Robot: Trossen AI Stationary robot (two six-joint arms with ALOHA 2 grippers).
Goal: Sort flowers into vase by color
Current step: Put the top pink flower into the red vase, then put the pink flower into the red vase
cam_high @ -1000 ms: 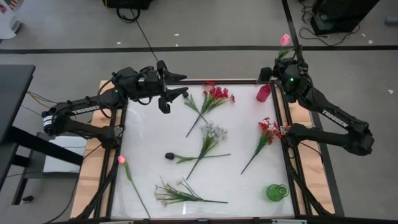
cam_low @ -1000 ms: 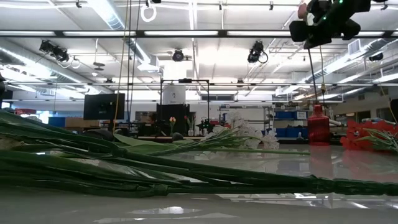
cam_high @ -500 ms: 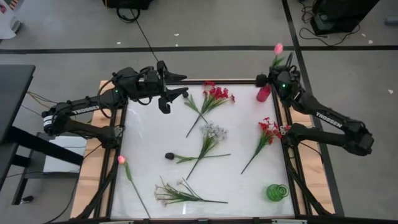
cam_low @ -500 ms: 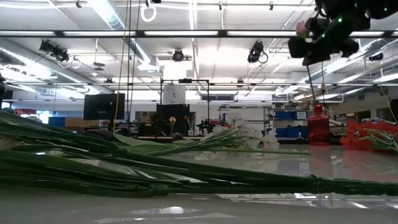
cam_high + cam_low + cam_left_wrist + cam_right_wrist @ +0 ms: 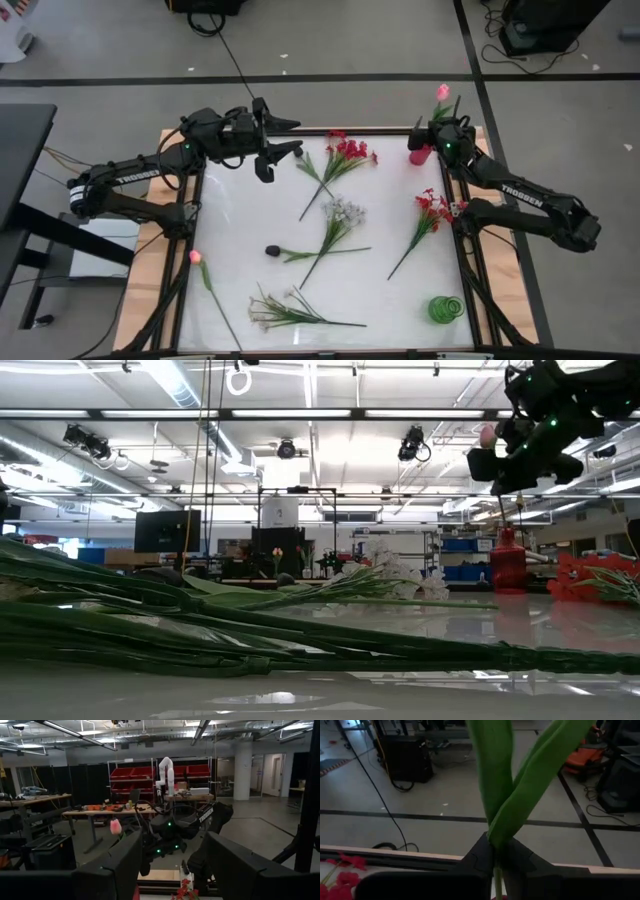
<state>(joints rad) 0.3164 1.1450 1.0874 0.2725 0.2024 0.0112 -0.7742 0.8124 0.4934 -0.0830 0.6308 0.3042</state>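
My right gripper (image 5: 437,137) is shut on a pink-bud flower and hangs over the pink vase (image 5: 422,153) at the table's far right corner. The bud (image 5: 442,91) stands above the gripper, and the thin stem (image 5: 500,510) drops toward the vase (image 5: 511,560). My left gripper (image 5: 275,160) is open in the air over the far left part of the table, away from every flower. On the table lie two red sprays (image 5: 345,155) (image 5: 430,210), two white sprays (image 5: 340,215) (image 5: 285,312), two dark buds (image 5: 273,251) and another pink bud (image 5: 196,258). My right gripper pinches the flower's green stem (image 5: 496,854) between its two fingers, just below where the two leaves fork. The fingers lie across the stem. The flower is upright and lifted clear of the table, bud up and stem down. Whether the stem's lower end touches the vase, I cannot tell.
A green vase (image 5: 446,308) stands near the table's near right corner. The table's dark frame (image 5: 194,215) runs along both sides. Bare white surface lies between the central white spray and the right-hand red spray.
My right gripper has carried the pink-bud flower almost straight down above the pink vase. The flower has stayed upright, its stem end lowering toward the vase.
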